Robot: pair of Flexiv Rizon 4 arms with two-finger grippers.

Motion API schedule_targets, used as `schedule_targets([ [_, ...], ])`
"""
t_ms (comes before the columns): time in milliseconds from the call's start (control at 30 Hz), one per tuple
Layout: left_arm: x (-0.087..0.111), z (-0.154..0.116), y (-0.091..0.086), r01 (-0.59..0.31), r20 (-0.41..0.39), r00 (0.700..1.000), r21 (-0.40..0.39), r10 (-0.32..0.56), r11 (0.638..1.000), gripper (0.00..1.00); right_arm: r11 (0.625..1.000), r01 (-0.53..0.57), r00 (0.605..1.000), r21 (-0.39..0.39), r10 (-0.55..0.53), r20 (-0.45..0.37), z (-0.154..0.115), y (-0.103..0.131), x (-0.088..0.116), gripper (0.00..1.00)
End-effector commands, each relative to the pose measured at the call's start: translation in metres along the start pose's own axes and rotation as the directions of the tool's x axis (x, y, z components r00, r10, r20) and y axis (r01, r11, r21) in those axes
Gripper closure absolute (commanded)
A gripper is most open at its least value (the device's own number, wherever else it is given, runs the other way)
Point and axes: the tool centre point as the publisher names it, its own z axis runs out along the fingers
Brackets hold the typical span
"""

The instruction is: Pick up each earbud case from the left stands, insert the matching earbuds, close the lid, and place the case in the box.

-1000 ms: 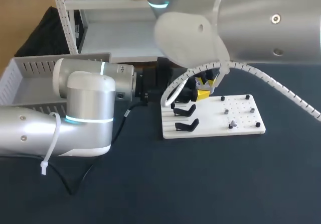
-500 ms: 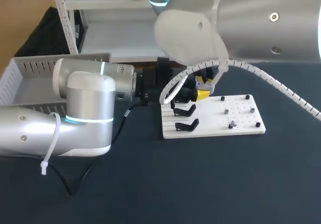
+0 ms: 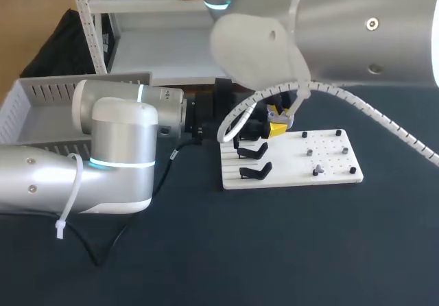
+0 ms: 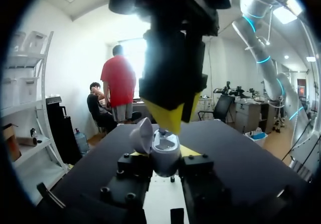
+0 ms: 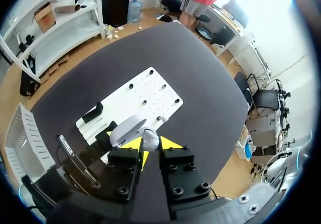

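Head view: the right gripper (image 3: 277,123) is held low over the white board (image 3: 329,162). Left wrist view: the open earbud case (image 4: 164,149) is clamped by the left gripper (image 4: 165,159), directly under the right gripper's tips. Right wrist view: whether those tips are closed cannot be told

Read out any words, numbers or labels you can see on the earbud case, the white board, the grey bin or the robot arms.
None can be read: the earbud case, white board, grey bin, left arm and right arm show no legible lettering, numbers or signs in any view.
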Motion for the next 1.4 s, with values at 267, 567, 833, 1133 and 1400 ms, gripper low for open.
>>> schedule_targets([
  [267, 0.000, 0.001, 0.001, 0.000, -0.001, 1.000, 0.000, 0.000, 1.000, 1.00, 1.000, -0.004, 1.000, 0.009, 0.004, -0.004, 0.002, 0.002, 0.000, 1.00],
  [567, 0.000, 0.001, 0.001, 0.000, -0.001, 1.000, 0.000, 0.000, 1.000, 1.00, 1.000, -0.009, 1.000, 0.012, 0.009, -0.002, 0.003, 0.002, -0.004, 1.00],
  [833, 0.000, 0.001, 0.001, 0.000, -0.001, 1.000, 0.000, 0.000, 1.000, 1.00, 1.000, -0.004, 1.000, 0.014, 0.004, -0.009, 0.006, 0.003, -0.002, 1.00],
  [1133, 0.000, 0.001, 0.001, 0.000, -0.001, 1.000, 0.000, 0.000, 1.000, 1.00, 1.000, -0.003, 1.000, 0.020, 0.003, -0.022, 0.011, 0.004, 0.000, 1.00],
  [1400, 0.000, 0.001, 0.001, 0.000, -0.001, 1.000, 0.000, 0.000, 1.000, 1.00, 1.000, -0.007, 1.000, 0.012, 0.007, -0.026, 0.009, 0.004, -0.001, 0.81],
])
